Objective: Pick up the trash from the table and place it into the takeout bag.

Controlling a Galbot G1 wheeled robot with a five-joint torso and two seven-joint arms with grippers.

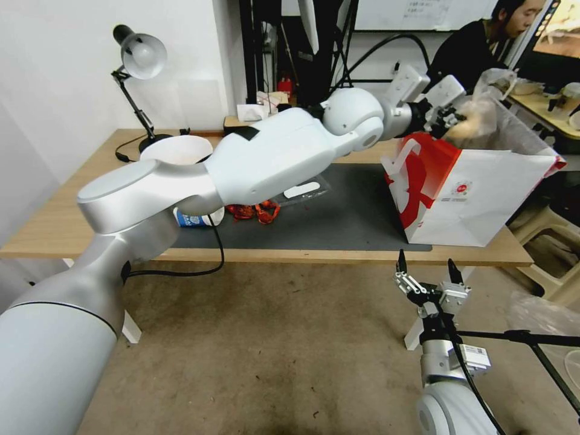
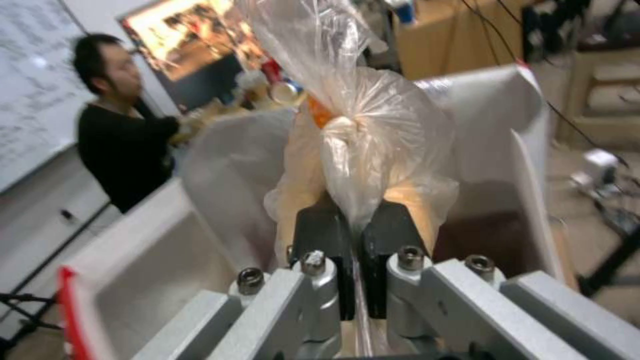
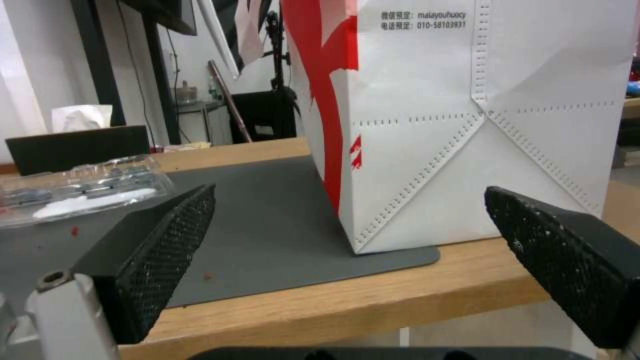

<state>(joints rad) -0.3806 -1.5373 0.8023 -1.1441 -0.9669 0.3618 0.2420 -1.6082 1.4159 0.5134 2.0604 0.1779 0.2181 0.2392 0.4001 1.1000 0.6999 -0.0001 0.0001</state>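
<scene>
With my left end effector (image 1: 446,116) clamped on the clear bag with bun (image 2: 360,145), I hold it over the takeout bag (image 1: 483,193) mouth for release; right end effector (image 1: 426,273) idles open near the bench's front edge.

Setting: I am working in a lab or shared office workspace, not a home.
Wall fixtures: I see a whiteboard (image 1: 417,13) with writing behind the worktop (image 1: 54,223).
Equipment: black stands and cabling (image 1: 338,48) crowd the back of the room; a tripod leg (image 1: 531,338) stands on the floor.
Screens: a lit monitor (image 1: 559,33) sits at a neighbouring desk (image 1: 544,109), where a person is seated.
Furnishing: a desk lamp (image 1: 142,57) is on the plain light-wood worktop.
Floor: bare, scuffed concrete (image 1: 272,350).
</scene>
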